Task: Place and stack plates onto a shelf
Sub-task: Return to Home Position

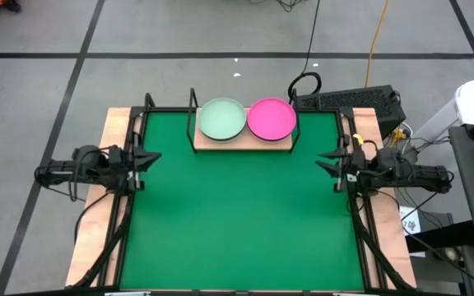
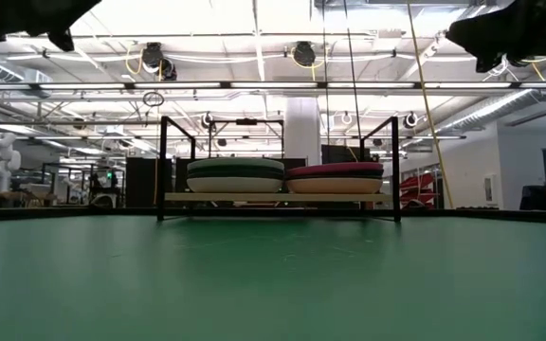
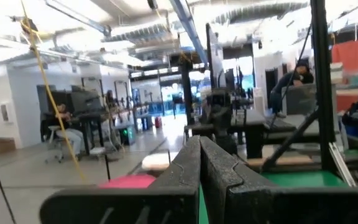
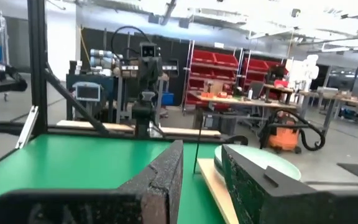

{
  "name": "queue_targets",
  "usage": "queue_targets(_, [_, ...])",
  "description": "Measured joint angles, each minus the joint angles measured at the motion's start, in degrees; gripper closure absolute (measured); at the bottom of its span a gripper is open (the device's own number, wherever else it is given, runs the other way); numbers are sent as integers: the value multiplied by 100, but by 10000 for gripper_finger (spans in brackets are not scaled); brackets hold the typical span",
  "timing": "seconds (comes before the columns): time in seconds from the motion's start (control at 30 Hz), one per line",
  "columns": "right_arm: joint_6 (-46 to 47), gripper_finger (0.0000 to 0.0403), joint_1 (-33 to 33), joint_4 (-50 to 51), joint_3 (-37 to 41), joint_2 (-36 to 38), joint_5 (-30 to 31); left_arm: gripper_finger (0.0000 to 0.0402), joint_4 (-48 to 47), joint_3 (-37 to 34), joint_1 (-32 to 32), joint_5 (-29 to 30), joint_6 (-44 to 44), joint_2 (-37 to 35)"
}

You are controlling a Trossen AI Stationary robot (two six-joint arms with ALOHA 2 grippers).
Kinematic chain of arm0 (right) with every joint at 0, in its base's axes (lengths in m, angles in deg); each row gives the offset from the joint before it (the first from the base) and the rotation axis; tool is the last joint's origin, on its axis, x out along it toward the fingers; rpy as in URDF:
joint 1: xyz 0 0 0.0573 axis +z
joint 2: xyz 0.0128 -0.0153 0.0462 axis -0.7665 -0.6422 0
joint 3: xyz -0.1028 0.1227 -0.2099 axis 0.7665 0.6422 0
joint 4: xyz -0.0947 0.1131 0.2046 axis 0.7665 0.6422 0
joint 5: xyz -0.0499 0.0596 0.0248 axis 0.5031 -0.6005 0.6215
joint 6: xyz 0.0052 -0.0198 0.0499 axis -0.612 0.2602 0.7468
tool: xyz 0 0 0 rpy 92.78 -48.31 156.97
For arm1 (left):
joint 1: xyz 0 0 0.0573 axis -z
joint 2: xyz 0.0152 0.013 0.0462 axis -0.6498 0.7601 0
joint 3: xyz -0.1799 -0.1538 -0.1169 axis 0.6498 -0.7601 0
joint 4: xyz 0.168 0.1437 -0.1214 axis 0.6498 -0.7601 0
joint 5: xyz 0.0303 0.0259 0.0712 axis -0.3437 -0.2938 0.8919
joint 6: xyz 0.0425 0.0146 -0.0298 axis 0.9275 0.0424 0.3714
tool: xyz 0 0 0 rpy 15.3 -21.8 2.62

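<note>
The shelf (image 1: 242, 145), a light wooden board with black wire uprights, stands at the far edge of the green mat. On it lie a mint green plate (image 1: 222, 119) on the left and a magenta plate (image 1: 271, 119) on the right. In the low view each tops a short stack (image 2: 235, 176) (image 2: 335, 177) resting on the board; the plates beneath show only as rims. My left gripper (image 1: 153, 158) hovers shut over the mat's left edge. My right gripper (image 1: 322, 160) hovers open over the right edge. Both are clear of the plates.
The green mat (image 1: 237, 222) lies between the arms with no objects on it. A black frame (image 1: 360, 222) and wooden table edges border it. A black box and cables lie beyond the far right corner. People sit in the room behind.
</note>
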Motion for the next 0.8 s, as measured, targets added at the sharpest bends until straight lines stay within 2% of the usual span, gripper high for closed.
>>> queue_targets(0.2, [23,310,2,244,16,33,3,400,-40,-190,-2,11,-63,-2])
queue_targets(0.53, [63,310,2,164,512,31,9,400,1549,-1349,-15,9,-337,-2])
queue_targets(0.8, [212,310,2,129,762,33,3,400,1461,-1356,-15,-91,-537,13])
